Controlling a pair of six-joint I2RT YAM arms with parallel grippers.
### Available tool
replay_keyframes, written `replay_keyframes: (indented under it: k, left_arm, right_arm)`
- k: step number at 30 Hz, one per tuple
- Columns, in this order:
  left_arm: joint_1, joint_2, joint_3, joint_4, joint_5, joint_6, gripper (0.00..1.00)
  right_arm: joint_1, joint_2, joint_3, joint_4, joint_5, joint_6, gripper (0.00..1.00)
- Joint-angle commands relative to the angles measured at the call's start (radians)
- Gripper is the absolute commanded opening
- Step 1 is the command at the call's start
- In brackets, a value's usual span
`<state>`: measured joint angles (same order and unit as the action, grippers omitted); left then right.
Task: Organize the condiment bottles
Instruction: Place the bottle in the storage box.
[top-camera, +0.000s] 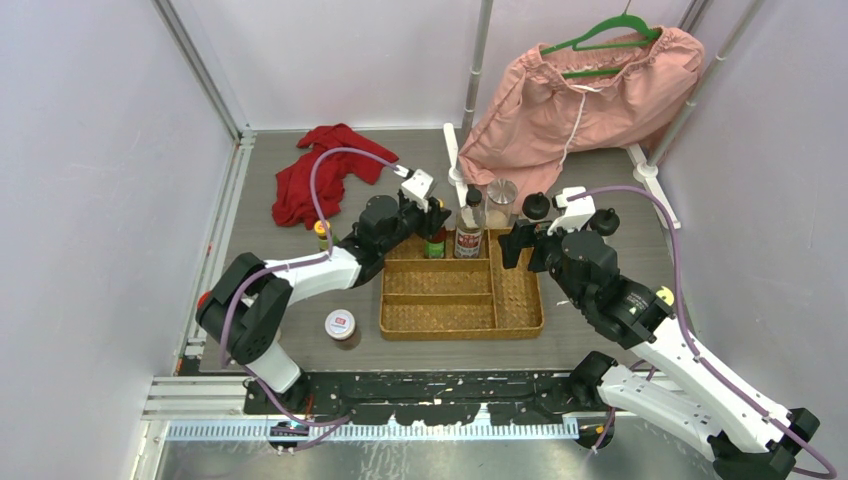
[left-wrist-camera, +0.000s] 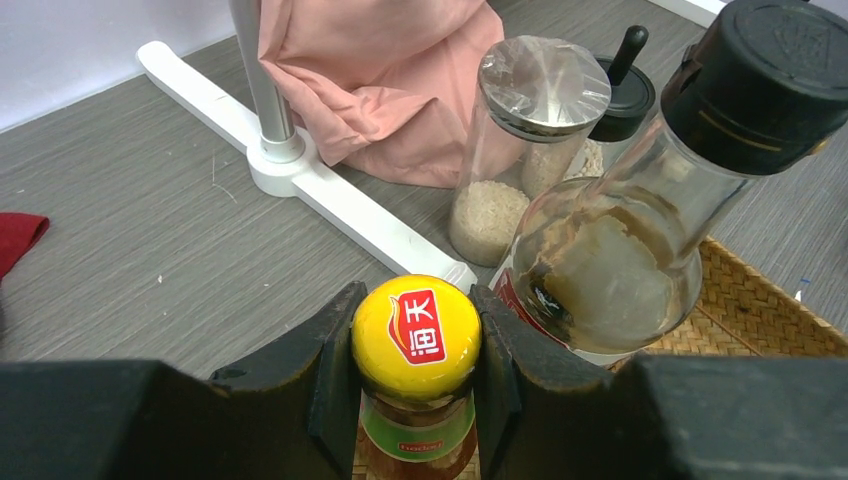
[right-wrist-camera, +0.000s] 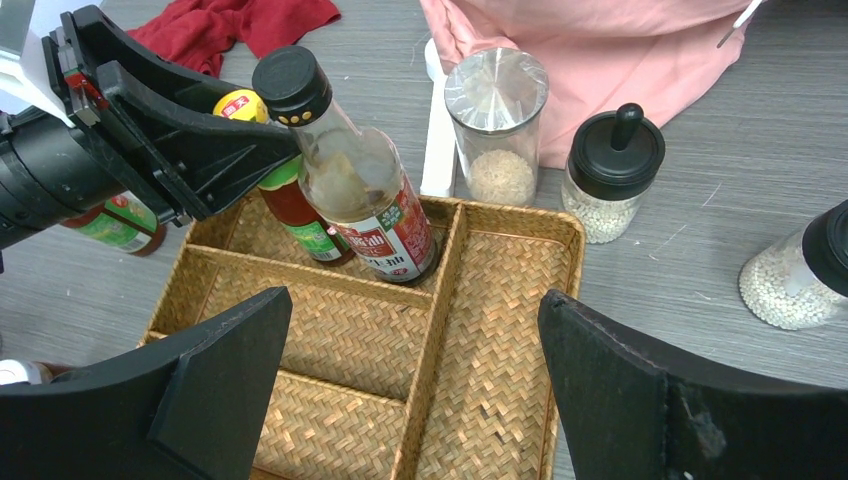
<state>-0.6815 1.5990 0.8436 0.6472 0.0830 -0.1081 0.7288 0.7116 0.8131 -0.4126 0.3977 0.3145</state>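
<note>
Top view: my left gripper (top-camera: 432, 222) reaches over the far-left corner of the wicker tray (top-camera: 541, 300), and the right gripper (top-camera: 516, 245) hangs by its far-right corner. A white-lidded jar (top-camera: 341, 325) stands on the table left of the tray; only this view shows it whole.

Left wrist: the jaws are clamped on the yellow cap of a sauce bottle (left-wrist-camera: 417, 335), which is upright with its long axis vertical. The cap bears a red logo with white Chinese characters. The black-capped bottle (left-wrist-camera: 610, 260) stands just beside it.

Right wrist: my right jaws are spread wide over the tray, holding nothing. Both bottles stand in the far-left compartment, and the taller one's red-and-white label faces me — I can't read what it says.
</note>
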Motion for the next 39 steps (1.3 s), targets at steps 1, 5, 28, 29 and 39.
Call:
replay_keyframes:
  k: [1,5,28,29,39]
  left_arm:
    - [-0.006,-0.009,0.053,0.185,0.017,0.029,0.21]
    - [-0.006,0.011,0.055,0.199,0.026,0.032,0.20]
    - [-0.006,-0.026,-0.039,0.224,0.022,-0.013,0.41]
    - [-0.006,-0.031,-0.041,0.220,0.026,-0.014,0.41]
    - [-0.006,-0.060,-0.058,0.188,0.040,-0.016,0.49]
  right_arm:
    - [-0.003,0.002,-0.006,0.049,-0.006,0.005,1.00]
    - [-0.002,0.006,-0.010,0.055,-0.008,0.005,1.00]
    - [-0.003,0.020,-0.008,0.060,-0.024,0.006,1.00]
    - [-0.003,0.021,-0.008,0.060,-0.025,0.006,1.00]
    - [-0.003,0.025,-0.010,0.063,-0.029,0.008,1.00]
